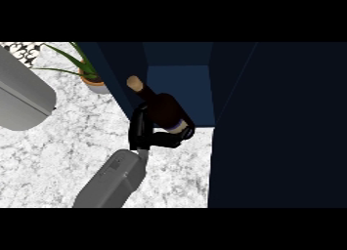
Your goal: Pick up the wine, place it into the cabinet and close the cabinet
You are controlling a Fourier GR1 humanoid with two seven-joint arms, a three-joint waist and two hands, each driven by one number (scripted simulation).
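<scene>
Your left hand [150, 131] has its black fingers curled round the dark glass wine bottle with the tan cork top [160, 105], at the mouth of the dark blue cabinet [177, 83]; carry it further in, neck leading, clear of the cabinet wall beside it; set it down inside before you uncurl; the right hand is out of view

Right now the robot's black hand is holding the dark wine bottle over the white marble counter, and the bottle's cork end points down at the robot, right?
Not quite. In the head view the black hand does hold the dark wine bottle, but its tan cork end points up, away from the robot, toward the open dark blue cabinet.
</scene>
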